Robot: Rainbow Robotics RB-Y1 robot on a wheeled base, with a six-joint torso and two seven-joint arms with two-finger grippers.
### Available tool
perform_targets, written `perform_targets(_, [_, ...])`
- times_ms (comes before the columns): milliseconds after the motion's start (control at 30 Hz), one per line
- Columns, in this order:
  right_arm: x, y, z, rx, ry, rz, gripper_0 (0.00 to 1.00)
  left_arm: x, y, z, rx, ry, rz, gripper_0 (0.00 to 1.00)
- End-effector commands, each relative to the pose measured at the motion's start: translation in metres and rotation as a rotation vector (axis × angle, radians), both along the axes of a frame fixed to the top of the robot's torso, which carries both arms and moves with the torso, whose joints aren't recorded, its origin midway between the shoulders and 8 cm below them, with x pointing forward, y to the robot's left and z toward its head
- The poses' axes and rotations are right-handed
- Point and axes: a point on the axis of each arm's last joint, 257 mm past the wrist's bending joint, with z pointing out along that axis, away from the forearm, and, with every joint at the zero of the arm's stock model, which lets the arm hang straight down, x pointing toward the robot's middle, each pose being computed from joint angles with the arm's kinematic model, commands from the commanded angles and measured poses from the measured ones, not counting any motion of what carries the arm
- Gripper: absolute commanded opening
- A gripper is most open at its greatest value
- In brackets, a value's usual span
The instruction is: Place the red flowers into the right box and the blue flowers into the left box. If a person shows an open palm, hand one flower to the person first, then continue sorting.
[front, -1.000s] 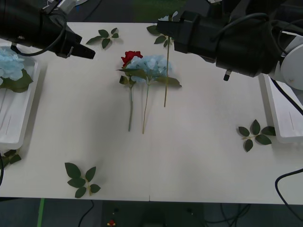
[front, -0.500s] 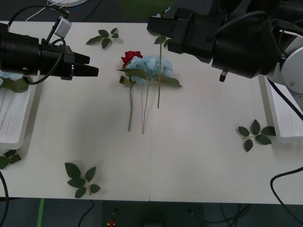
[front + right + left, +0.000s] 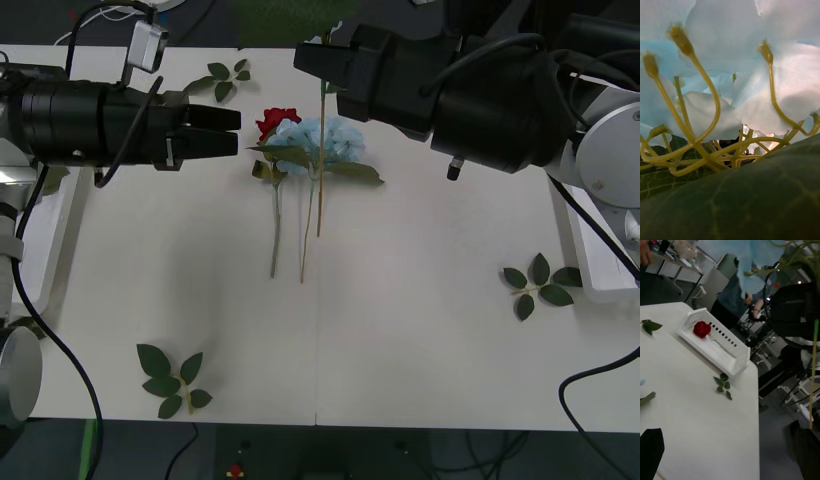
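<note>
Your right gripper (image 3: 312, 60) holds a blue flower (image 3: 752, 262), stem hanging below its jaws. Left gripper (image 3: 228, 130): jaws open. One rose (image 3: 702, 329) is in the right box (image 3: 733, 360); a red flower (image 3: 277, 121) and another blue flower (image 3: 335, 135) lie just ahead of the left jaws, unsorted.

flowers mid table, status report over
Right gripper carrying a blue flower. Left gripper open beside red flower. Nothing blocking.

Two red flowers (image 3: 277, 121) (image 3: 701, 329), three blue flowers (image 3: 318, 137), two boxes (image 3: 715, 348) (image 3: 590, 250).
</note>
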Motion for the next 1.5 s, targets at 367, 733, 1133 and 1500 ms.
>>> perform_targets(367, [-0.029,0.027,0.028,0.044,-0.094,0.075,0.00,-0.039,-0.051,0.022,-0.098,-0.062,-0.179,1.00])
perform_targets(733, [-0.029,0.026,0.029,0.047,-0.099,0.074,0.00,-0.049,-0.083,0.023,-0.079,-0.017,-0.239,1.00])
perform_targets(1133, [-0.029,0.026,0.031,0.052,-0.102,0.073,0.00,-0.059,-0.121,0.041,-0.114,0.022,-0.292,1.00])
perform_targets(1500, [-0.029,0.026,0.032,0.054,-0.106,0.071,0.00,-0.060,-0.126,0.041,-0.120,0.033,-0.296,0.48])
